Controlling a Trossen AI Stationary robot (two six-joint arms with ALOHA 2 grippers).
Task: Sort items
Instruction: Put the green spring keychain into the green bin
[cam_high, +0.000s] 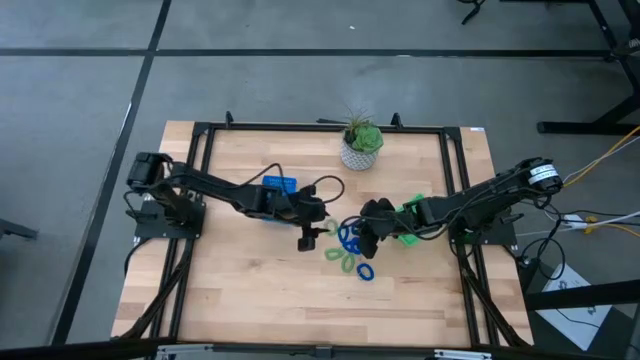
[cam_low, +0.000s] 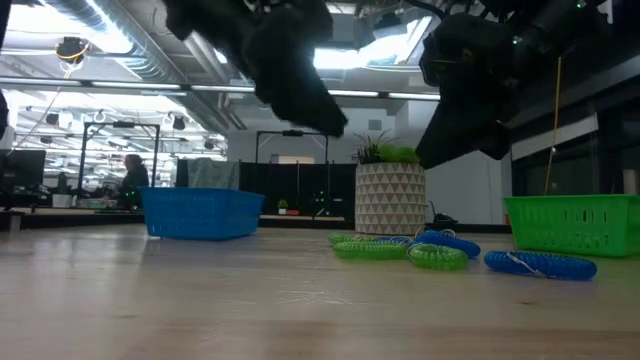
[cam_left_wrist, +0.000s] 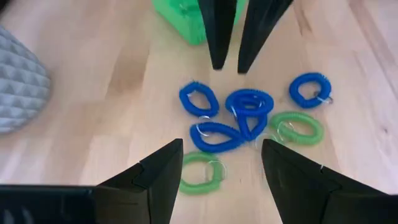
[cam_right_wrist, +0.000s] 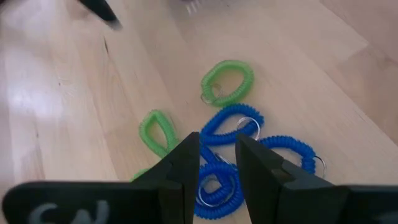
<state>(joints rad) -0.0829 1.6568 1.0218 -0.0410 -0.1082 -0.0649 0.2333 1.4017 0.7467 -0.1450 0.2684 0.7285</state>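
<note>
Several small coiled rings, blue and light green, lie flat in a loose cluster on the wooden table (cam_high: 250, 290), between the two grippers: blue rings (cam_left_wrist: 214, 137) (cam_right_wrist: 230, 124) and green rings (cam_left_wrist: 295, 127) (cam_right_wrist: 227, 81). My left gripper (cam_left_wrist: 221, 144) (cam_high: 308, 238) hovers at the cluster's left side, half open. My right gripper (cam_right_wrist: 216, 140) (cam_high: 368, 238) hovers at its right side, open by a narrow gap, above a blue ring. In the low view both grippers hang well above the rings (cam_low: 437, 257) and touch nothing.
A blue tray (cam_high: 280, 186) (cam_low: 200, 213) sits left of centre under the left arm. A green tray (cam_high: 410, 220) (cam_low: 575, 225) stands right of the rings, beside the right gripper. A potted plant (cam_high: 361, 145) stands at the far edge. Bare wood lies toward the near edge.
</note>
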